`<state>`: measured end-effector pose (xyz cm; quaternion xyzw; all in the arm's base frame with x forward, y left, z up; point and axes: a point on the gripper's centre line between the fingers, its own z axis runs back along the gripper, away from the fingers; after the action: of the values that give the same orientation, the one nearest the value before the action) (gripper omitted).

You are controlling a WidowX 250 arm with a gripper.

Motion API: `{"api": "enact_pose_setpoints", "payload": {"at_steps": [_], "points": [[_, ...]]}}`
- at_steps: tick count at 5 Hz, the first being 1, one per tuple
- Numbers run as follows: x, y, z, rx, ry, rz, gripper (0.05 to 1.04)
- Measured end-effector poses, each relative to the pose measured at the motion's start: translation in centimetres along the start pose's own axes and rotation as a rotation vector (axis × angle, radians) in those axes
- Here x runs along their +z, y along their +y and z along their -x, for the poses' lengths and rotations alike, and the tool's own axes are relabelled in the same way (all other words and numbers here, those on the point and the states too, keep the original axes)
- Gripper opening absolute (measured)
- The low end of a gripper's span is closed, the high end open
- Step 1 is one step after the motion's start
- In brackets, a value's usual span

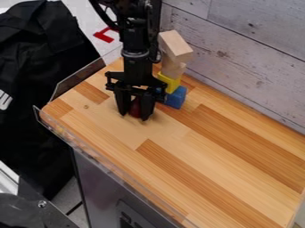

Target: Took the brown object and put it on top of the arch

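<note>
The gripper hangs low over the left part of the wooden table, its fingers pointing down. Between them, a dark red-brown object fills the gap, and the fingers look shut on it. Most of its shape is hidden by the fingers. Just right of and behind the gripper stands a stack: a blue block low down, a yellow block above, then pale wooden pieces with a tilted pale block at the top. The arm partly hides the stack, and I cannot tell which piece is the arch.
The wooden tabletop extends to the front and right. A transparent rim runs along its left and front edges. A whitewashed plank wall borders the back right side, close behind the stack. Black cloth lies beyond the left edge.
</note>
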<state>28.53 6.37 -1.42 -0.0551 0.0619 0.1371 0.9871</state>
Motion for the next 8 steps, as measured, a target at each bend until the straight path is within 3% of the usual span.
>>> {"api": "enact_pose_setpoints", "payload": {"at_steps": [1,2,3,4,5,6,7,8], "points": [[0.0,0.0,0.5,0.006,0.002,-0.002,0.575],[2.6,-0.1,0.8,0.011,-0.062,-0.006,0.575],[7.4,0.0,2.3,0.072,-0.167,-0.052,0.575],[12.3,-0.8,4.2,0.093,-0.278,-0.052,0.575],[16.7,-2.5,5.4,0.103,-0.319,-0.046,0.575],[22.0,-5.1,4.5,0.012,-0.364,-0.014,0.575],[26.3,-7.3,2.7,-0.062,-0.342,0.000,0.575],[26.0,-7.9,1.1,-0.088,-0.285,0.012,0.575]]}}
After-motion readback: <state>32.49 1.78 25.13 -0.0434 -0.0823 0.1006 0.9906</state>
